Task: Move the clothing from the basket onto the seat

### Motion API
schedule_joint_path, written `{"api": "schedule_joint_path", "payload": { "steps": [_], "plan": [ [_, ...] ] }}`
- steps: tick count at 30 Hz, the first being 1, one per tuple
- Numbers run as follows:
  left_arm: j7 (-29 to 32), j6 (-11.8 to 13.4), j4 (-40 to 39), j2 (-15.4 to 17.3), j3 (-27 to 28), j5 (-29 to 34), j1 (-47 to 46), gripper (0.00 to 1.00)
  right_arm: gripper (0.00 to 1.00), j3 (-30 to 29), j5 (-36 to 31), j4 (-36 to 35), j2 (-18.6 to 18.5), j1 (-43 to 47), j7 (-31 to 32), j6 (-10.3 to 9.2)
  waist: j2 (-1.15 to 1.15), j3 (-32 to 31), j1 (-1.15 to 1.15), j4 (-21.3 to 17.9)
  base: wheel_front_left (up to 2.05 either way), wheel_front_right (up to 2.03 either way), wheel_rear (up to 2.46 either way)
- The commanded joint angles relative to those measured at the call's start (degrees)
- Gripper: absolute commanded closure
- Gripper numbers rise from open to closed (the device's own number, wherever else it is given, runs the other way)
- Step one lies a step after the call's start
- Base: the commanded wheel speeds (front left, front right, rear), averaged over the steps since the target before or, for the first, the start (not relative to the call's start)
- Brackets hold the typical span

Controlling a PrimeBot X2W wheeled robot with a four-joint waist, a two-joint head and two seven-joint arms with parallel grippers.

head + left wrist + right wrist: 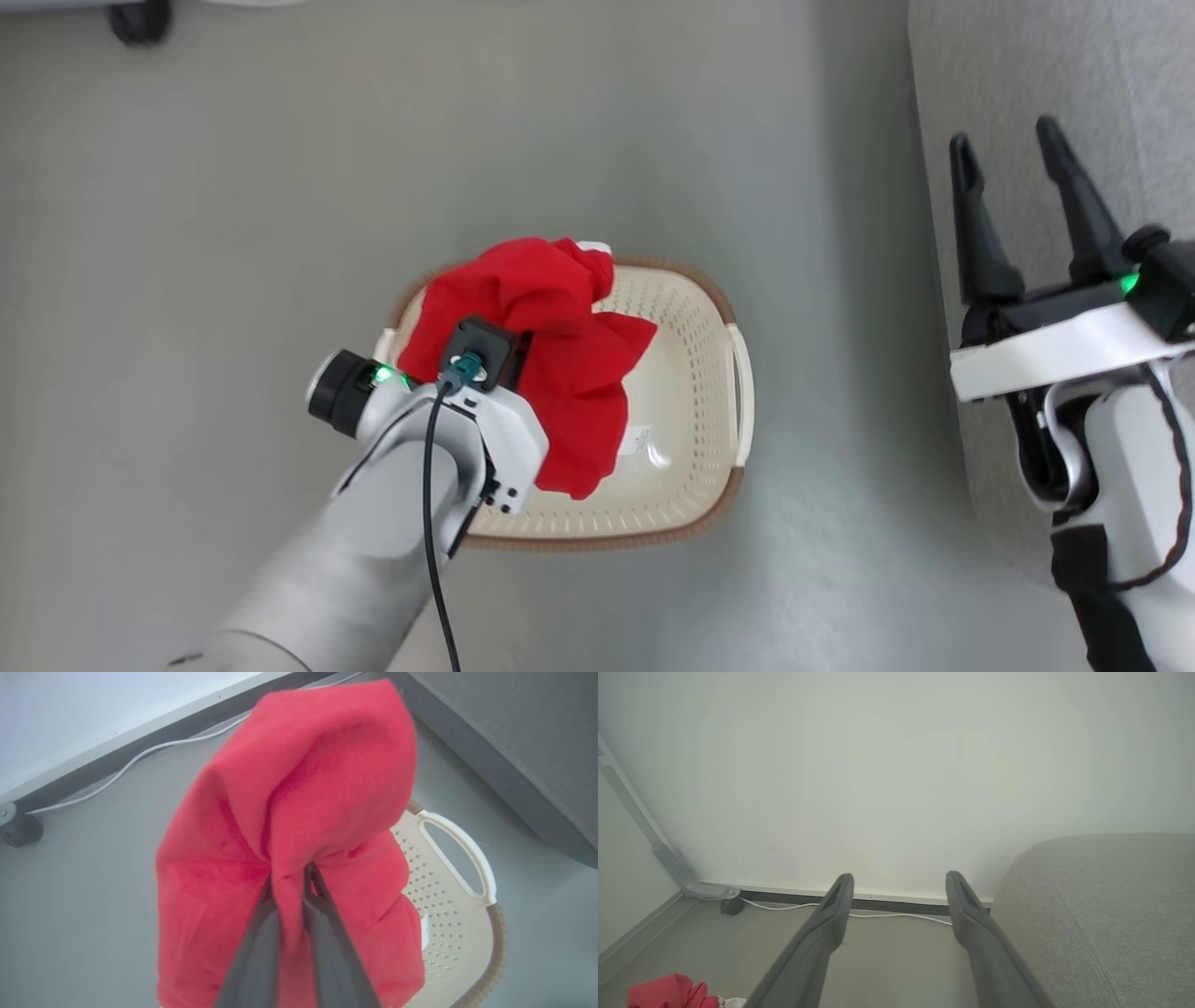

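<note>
Red clothing [551, 345] hangs above the cream basket [691, 392] on the floor, draped over my left gripper [292, 877], which is shut on a fold of the clothing [299, 793]. The gripper's fingers are hidden under the fabric in the head view. The basket [458, 905] with its white handle shows below the fabric in the left wrist view. My right gripper [1006, 149] stands open over the edge of the grey seat [1102, 65], nothing between its fingers. The right wrist view shows that gripper [899, 882] open, the seat [1101, 914] at right, and a bit of red clothing [668, 991] at lower left.
A sticker label [639, 441] lies on the basket's bare bottom. A white cable [140, 758] runs along the wall base, near a dark caster [21, 830]. A grey metal frame leg [658, 854] stands in the corner. Grey floor [233, 233] surrounds the basket.
</note>
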Motion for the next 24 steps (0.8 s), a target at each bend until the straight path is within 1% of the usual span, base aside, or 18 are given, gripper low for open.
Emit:
{"api": "schedule_joint_path", "payload": {
  "steps": [1,6,7,11,18,24],
  "plan": [
    [-0.8,0.9,-2.0,0.7,2.2,0.3,1.7,1.0,0.0,1.2,0.7,-0.6,0.1,2.2,-0.3,0.17,0.0,-5.2,0.0,2.0,0.0,0.0,0.0],
    [-0.8,1.0,-6.7,0.8,6.8,2.9,5.5,1.0,0.0,1.5,0.9,1.3,0.7,4.7,-0.3,0.17,0.0,-10.2,0.0,2.5,0.0,0.0,0.0],
    [-0.8,1.0,-6.7,0.8,6.8,2.9,5.5,1.0,0.0,1.5,0.9,1.3,0.7,4.7,-0.3,0.17,0.0,-10.2,0.0,2.5,0.0,0.0,0.0],
    [-0.8,0.5,-10.9,1.5,11.2,5.5,8.7,1.0,0.0,1.5,1.1,2.6,1.2,6.8,-0.3,0.17,0.0,-13.8,0.0,2.9,0.0,0.0,0.0],
    [-0.8,-0.8,-17.2,2.5,18.7,9.8,13.3,1.0,0.0,1.6,1.1,4.1,2.1,10.5,-0.3,0.17,0.0,-18.8,0.0,3.4,0.0,0.0,0.0],
    [-0.8,-2.1,-21.6,2.8,23.7,13.0,15.9,1.0,0.0,2.2,1.1,5.0,2.6,12.7,-0.3,0.17,0.0,-21.6,0.0,3.3,0.0,0.0,0.0]
  ]
}}
